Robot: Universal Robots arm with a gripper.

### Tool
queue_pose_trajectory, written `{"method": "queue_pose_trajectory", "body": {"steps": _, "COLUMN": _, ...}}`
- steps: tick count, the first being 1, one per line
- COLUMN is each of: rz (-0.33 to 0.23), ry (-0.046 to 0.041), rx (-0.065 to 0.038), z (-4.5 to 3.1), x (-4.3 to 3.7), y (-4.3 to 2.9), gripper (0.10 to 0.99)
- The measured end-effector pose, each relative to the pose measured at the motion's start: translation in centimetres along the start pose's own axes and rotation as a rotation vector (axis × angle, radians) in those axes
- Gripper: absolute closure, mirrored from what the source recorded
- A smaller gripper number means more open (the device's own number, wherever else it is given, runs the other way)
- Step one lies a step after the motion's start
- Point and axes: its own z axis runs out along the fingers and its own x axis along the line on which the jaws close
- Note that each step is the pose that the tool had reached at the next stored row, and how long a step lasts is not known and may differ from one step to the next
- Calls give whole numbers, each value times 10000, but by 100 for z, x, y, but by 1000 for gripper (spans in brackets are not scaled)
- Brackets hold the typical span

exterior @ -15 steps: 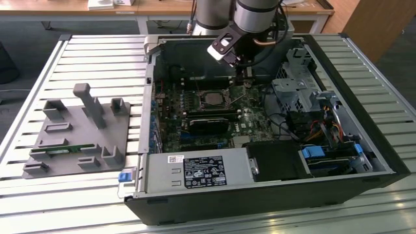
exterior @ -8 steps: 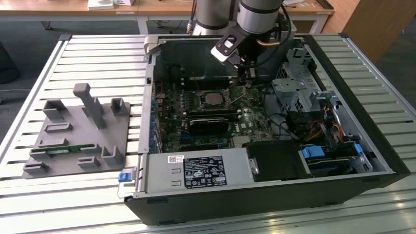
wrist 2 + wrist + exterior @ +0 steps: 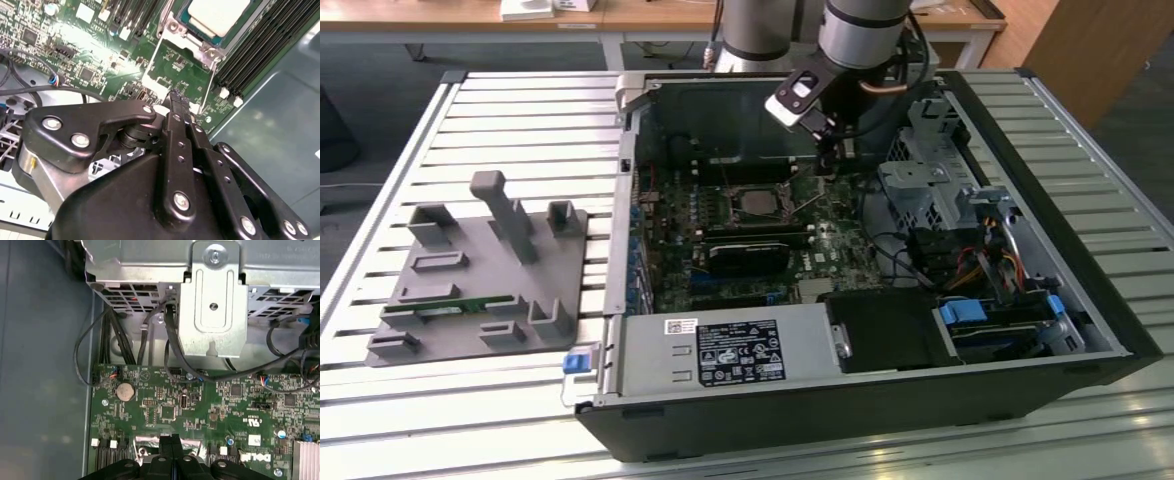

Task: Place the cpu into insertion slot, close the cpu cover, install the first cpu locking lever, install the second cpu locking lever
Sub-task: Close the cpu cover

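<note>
The gripper (image 3: 175,97), fingers pressed together and empty, stands at the free edge of the open cpu cover (image 3: 150,80). In the exterior view it is at 2 o'clock from the seated cpu (image 3: 754,203). The cover looks thin, stiff and hinged, so I would push it at the rim.

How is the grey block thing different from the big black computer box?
The grey holder is pale grey; the computer case is black. The holder is much smaller than the case. The holder is a flat plate with posts standing up; the case is an open box with a green board inside, where the gripper reaches in. Both rest on the slatted table.
</note>
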Motion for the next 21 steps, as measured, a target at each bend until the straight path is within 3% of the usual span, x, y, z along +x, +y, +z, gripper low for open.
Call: {"method": "queue_pose_trajectory", "body": {"steps": 21, "rz": 0, "ry": 1, "rx": 0, "z": 9, "x": 3, "y": 200, "gripper": 980}}
